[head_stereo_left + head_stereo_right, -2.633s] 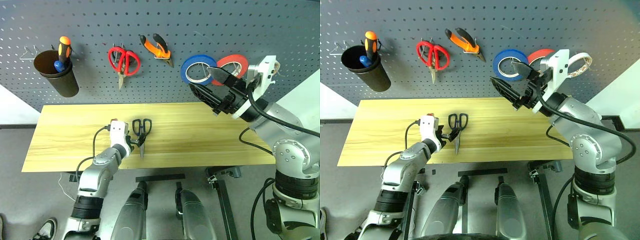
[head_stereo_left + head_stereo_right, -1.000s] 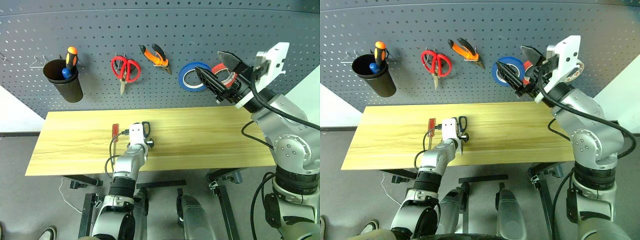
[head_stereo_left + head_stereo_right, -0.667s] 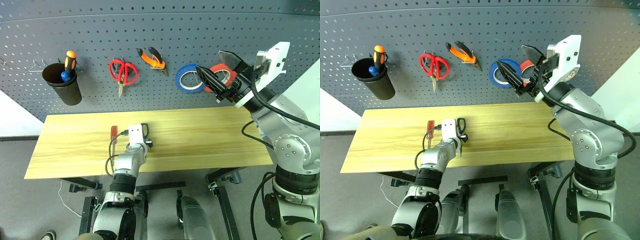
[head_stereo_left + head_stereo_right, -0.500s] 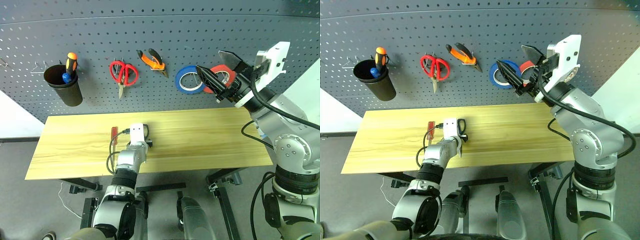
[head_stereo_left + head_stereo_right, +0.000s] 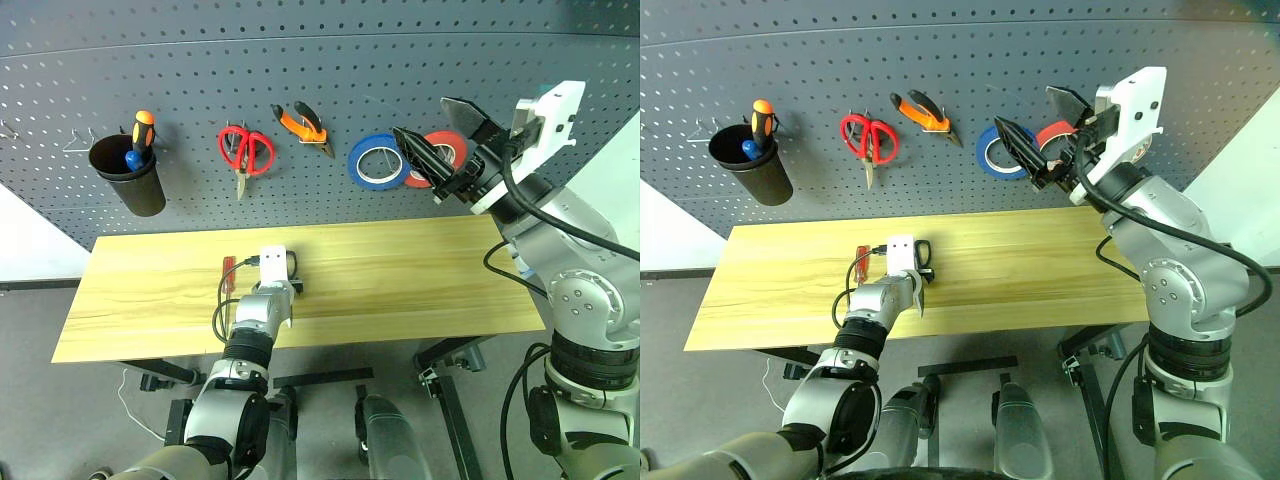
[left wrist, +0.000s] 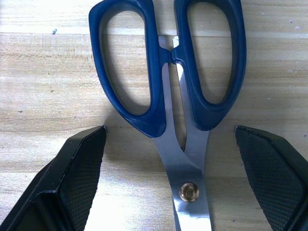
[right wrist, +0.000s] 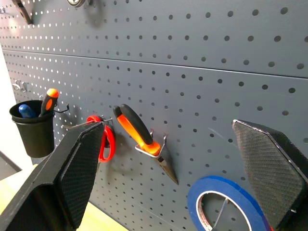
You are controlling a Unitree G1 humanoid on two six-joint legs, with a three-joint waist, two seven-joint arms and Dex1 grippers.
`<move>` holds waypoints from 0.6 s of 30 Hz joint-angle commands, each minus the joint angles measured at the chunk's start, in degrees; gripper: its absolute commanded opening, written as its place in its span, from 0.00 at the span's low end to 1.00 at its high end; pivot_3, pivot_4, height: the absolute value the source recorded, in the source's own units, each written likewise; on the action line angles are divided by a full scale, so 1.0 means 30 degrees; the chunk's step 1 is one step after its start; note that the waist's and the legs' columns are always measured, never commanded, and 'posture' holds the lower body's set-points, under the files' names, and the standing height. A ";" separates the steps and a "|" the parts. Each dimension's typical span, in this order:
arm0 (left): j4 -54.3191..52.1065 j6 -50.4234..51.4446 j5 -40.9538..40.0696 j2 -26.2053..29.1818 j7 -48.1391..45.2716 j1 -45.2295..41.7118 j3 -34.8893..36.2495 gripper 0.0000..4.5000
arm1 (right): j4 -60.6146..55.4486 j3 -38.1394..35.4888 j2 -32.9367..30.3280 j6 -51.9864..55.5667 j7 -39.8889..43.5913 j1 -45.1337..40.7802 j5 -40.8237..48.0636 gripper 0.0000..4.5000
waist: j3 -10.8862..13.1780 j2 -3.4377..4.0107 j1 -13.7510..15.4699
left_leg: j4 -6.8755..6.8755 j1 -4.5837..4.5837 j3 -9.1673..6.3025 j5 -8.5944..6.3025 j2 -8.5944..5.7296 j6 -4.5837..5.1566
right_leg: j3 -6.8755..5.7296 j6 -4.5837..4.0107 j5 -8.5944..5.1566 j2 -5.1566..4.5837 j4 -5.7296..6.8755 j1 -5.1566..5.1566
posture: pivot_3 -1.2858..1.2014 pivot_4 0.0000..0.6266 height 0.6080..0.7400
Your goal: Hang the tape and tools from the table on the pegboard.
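Dark-handled scissors (image 6: 169,91) flat on table (image 5: 420,280), now straddled by left gripper (image 6: 171,192), lowered, fingers spread, not yet pinching; red-handled screwdriver (image 5: 228,272) just left; right gripper (image 5: 437,150) spread wide, raised, near pegboard (image 5: 330,50).

Silver-grey jointed arms with black cables looping along them, white wrist housings, and on each claw, left (image 6: 171,185) and right (image 7: 178,180), two black wedge-shaped fingers (image 6: 79,166) with cross-hatched pads.
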 commanded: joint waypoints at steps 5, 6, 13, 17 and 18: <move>0.1855 0.0970 -0.0139 0.0103 0.0246 0.1222 0.0589 0.51 | -0.0442 -0.0423 -0.0018 -0.0804 -0.0118 -0.0493 -0.0206 1.00 | -0.0022 0.0017 0.0010 | -0.0006 0.0000 0.0001 -0.0004 -0.0002 0.0004 | 0.0000 0.0008 -0.0006 -0.0003 -0.0013 0.0006 | 0.46 0.40 0.98; 0.1866 0.0968 -0.0145 0.0111 0.0234 0.1216 0.0579 0.44 | -0.0425 -0.0426 -0.0019 -0.0825 -0.0120 -0.0507 -0.0226 1.00 | -0.0024 0.0020 0.0010 | -0.0006 -0.0001 0.0001 -0.0006 -0.0003 0.0007 | 0.0000 0.0009 -0.0006 -0.0004 -0.0016 0.0006 | 0.46 0.40 0.98; 0.1917 0.0966 -0.0142 0.0143 0.0071 0.1213 0.0447 0.14 | -0.0377 -0.0404 0.0010 -0.0976 -0.0142 -0.0544 -0.0383 1.00 | -0.0050 0.0032 0.0014 | -0.0020 -0.0002 0.0000 -0.0008 -0.0003 0.0007 | 0.0000 0.0014 -0.0012 -0.0006 -0.0034 0.0007 | 0.46 0.39 0.98; 0.1999 0.0901 -0.0097 0.0193 -0.0045 0.1144 0.0380 0.14 | -0.0271 -0.0335 0.0052 -0.1084 -0.0119 -0.0588 -0.0476 1.00 | -0.0075 0.0033 0.0019 | -0.0025 -0.0003 0.0000 -0.0010 -0.0004 0.0010 | -0.0001 0.0017 -0.0014 -0.0008 -0.0052 0.0013 | 0.47 0.39 0.98; 0.1985 0.0908 -0.0087 0.0194 -0.0071 0.1146 0.0362 0.14 | -0.0243 -0.0319 0.0057 -0.1109 -0.0105 -0.0590 -0.0500 1.00 | -0.0082 0.0032 0.0020 | -0.0026 -0.0003 0.0000 -0.0011 -0.0004 0.0010 | -0.0001 0.0017 -0.0014 -0.0008 -0.0055 0.0013 | 0.47 0.39 0.98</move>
